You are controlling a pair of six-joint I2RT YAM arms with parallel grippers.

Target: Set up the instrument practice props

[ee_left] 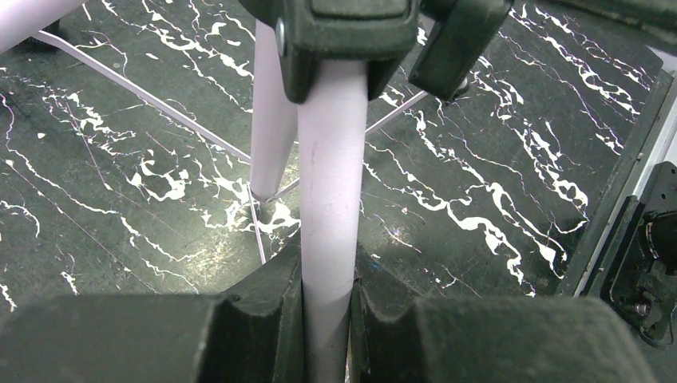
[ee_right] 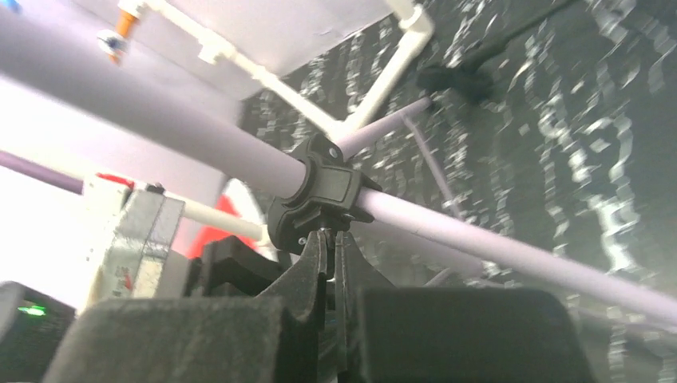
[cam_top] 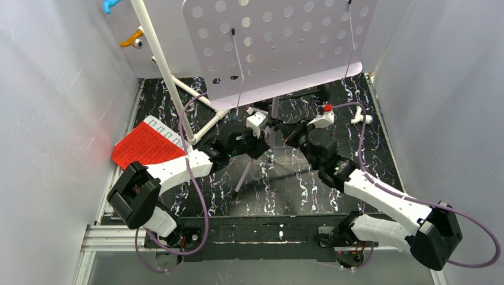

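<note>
The lilac perforated music stand [cam_top: 273, 41] fills the back of the top view, and its pole [ee_left: 329, 183] runs down to tripod legs [cam_top: 246, 172] on the black marbled table. My left gripper [ee_left: 327, 295] is shut on one of those legs just below a black clamp collar [ee_left: 351, 40]. From the other side, my right gripper [ee_right: 330, 247] is shut, its tips pinching a thin tab under the same black collar [ee_right: 319, 195]. A red music sheet [cam_top: 145, 145] lies flat at the table's left edge. Both grippers meet under the panel, left gripper [cam_top: 260, 135] beside right gripper [cam_top: 292, 135].
A white PVC pipe frame [cam_top: 166, 77] rises at the back left, its base pipes [cam_top: 205, 122] crossing the table near the red sheet. A small white fitting [cam_top: 361, 117] lies at the back right. Grey walls close in on both sides.
</note>
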